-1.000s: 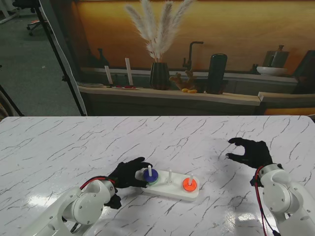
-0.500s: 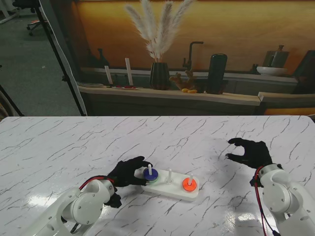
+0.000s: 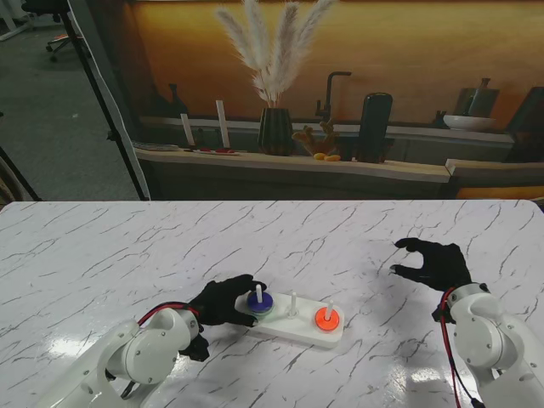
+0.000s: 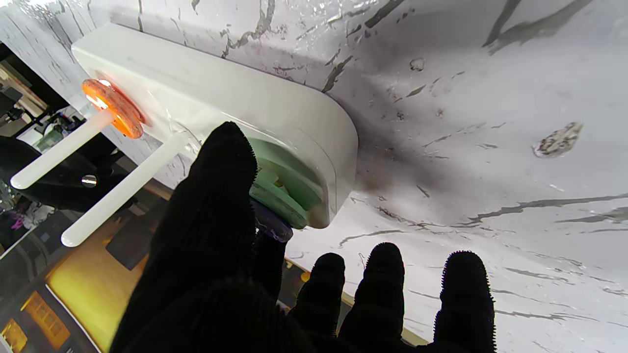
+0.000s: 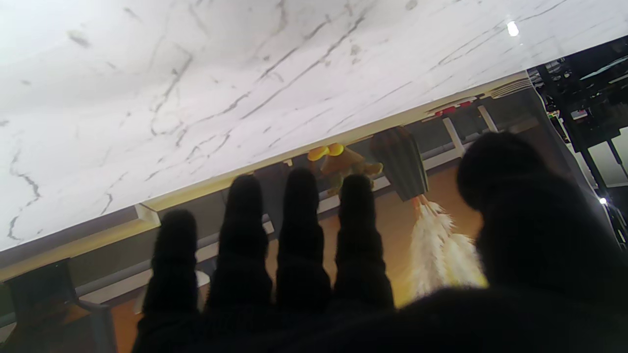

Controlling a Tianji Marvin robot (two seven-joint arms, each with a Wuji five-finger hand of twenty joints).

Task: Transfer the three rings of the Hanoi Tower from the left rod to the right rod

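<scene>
Nearest me, toward the table's (image 3: 102, 246) front edge and a little left of its middle, the left hand (image 3: 223, 301) lies low at the left end of the white base (image 3: 297, 327). Its thumb (image 4: 216, 196) presses against the blue ring (image 3: 260, 302) on the left rod (image 3: 258, 294), with the green ring (image 4: 279, 193) under the blue one, flat on the base. The other fingers (image 4: 385, 284) show spread past the end of the base, clear of it, so the hand touches the ring but I cannot tell whether it grips it.

The middle rod (image 3: 292, 303) stands bare. The orange ring (image 3: 326, 319) sits at the foot of the right rod (image 3: 331, 308), at the right end of the base.

Well apart, near the table's right edge and a little farther from me, the right hand (image 3: 433, 264) hangs above the marble with its fingers (image 5: 299, 230) curled loosely and apart from the thumb, holding nothing.

Beyond the table's far edge a shelf (image 3: 289, 161) carries a dark vase (image 3: 275, 130) of pale plumes.
</scene>
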